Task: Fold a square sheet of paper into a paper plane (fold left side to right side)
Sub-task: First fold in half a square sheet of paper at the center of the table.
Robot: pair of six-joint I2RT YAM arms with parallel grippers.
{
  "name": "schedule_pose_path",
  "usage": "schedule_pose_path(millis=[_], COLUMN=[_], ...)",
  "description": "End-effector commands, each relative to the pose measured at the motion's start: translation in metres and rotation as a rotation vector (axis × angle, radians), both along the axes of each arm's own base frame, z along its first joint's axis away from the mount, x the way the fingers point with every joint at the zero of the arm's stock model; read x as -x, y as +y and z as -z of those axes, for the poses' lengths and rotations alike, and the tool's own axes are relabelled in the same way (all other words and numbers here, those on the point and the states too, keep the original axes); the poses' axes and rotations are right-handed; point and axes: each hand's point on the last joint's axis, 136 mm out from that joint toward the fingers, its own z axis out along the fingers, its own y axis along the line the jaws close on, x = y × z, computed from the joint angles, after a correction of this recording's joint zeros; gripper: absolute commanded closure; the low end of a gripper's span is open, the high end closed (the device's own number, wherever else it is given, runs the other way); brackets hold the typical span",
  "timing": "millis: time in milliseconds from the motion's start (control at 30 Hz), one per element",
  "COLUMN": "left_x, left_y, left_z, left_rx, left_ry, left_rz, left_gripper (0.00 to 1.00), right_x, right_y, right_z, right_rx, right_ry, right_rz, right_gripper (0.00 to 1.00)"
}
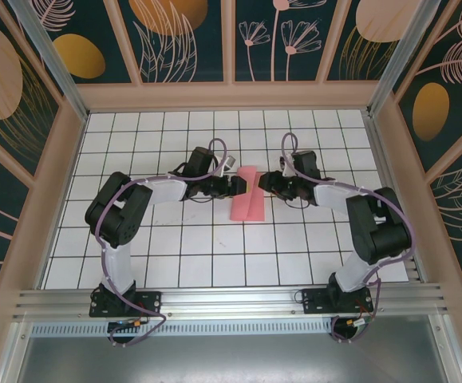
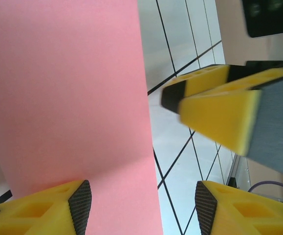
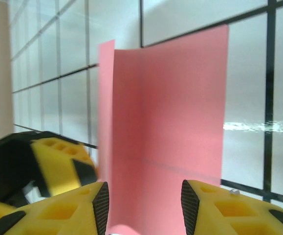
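Left fingers (image 2: 80, 208) stand spread, holding nothing; right fingers (image 3: 101, 208) are spread astride the folded pink sheet of paper (image 1: 246, 198), which is partly raised off the bench (image 1: 175, 255) between them. It looks light, limp and easily creased, so pinch a free edge.

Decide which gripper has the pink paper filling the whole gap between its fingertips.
The right gripper: the paper spans its gap; the left gripper also shows bare table in its gap.
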Motion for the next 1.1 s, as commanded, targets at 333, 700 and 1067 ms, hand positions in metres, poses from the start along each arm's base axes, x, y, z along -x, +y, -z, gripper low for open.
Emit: schedule_pose_path(millis=[333,700,1067], left_x=[-0.005,-0.006,-0.031], left_y=[-0.009,-0.008,0.046], left_z=[-0.006,-0.011,-0.006], left_rx=[0.021,0.018,-0.315], left_ry=[-0.018,-0.034,-0.186], left_rz=[0.009,0.002,-0.206], left_gripper=[0.39,0.39,0.33], right_x=[0.001,0.003,-0.017], right_y=[0.031,0.038,0.015], right_z=[-0.011,0.006,0.014], right_rx=[-0.207,-0.19,0.019], right_ry=[0.022,0.071,0.048], right_rz=[-0.044,-0.056,-0.032], right_gripper=[0.54,0.83,0.97])
